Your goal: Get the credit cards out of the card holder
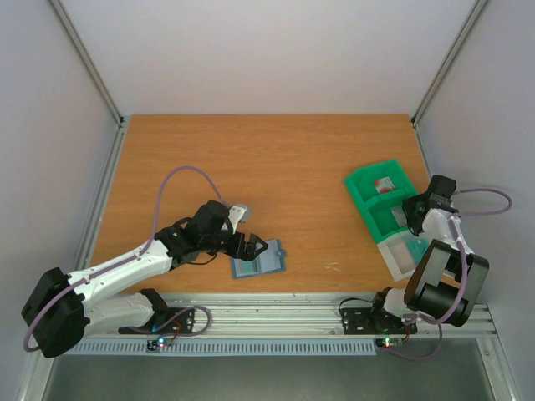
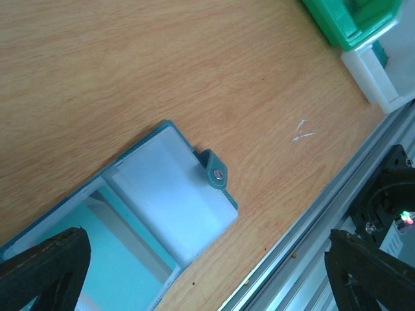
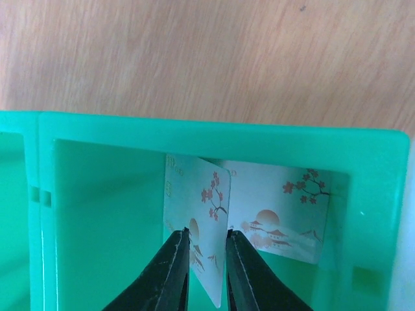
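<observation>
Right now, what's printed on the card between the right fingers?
Card: red blossoms and sun on pale; right wrist view.

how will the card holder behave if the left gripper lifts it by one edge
The card holder lies spread open in two thin panels, so lifted by one edge it will probably fold at the hinge. Flat on the smooth wooden table, it likely slides rather than tips if pushed. Its snap tab may flap.

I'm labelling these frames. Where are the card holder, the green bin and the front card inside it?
card holder (image 2: pixel 170 188): left wrist view, on its pale inner panel.
green bin (image 3: pixel 220 127): right wrist view, on its far rim.
front card (image 3: pixel 194 197): right wrist view, on its upper face.
</observation>
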Tool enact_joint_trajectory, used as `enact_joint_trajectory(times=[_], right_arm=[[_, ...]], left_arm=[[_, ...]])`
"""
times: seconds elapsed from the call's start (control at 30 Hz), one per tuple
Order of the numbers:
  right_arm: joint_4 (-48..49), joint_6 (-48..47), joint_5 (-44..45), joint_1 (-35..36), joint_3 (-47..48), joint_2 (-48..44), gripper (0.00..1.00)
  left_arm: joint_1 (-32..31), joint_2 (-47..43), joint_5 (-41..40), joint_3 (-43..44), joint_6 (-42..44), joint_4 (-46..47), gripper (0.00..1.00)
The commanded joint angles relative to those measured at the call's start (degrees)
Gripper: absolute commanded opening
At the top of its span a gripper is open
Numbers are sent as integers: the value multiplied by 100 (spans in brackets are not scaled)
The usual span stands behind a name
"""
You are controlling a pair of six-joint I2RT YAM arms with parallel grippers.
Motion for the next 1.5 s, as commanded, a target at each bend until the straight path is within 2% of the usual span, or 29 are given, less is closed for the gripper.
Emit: enact_joint_trajectory(times=[0.0,0.23,0.57,0.73,0.87,1.17,1.37,1.47], right_arm=[[-338,266,118,-42,140,-234,18],[-1165,493,26,-34,520,-316,23],[-1349,269,-942,352,528,-979,33],[-1182,-31,-1704,813,350,-1274,35],[-760,-93,-2344,1341,-45,-1428,36],[-491,-148,-2763,2826,-311,-1611,36],[-36,-3,-2698,3915,-525,-1506,34],[118,30,-2656,4417,-538,-1225,34]], left_arm=[[21,79,-326,-3,-265,-175,99],[39,167,-292,33,-797,-294,96],[154,95,108,-203,-1539,204,91],[272,180,249,-281,-1810,435,85],[358,320,202,-354,-2099,512,80],[682,519,255,-715,-2384,754,74],[815,238,-146,-803,-2357,319,71],[896,154,45,-944,-2479,513,68]])
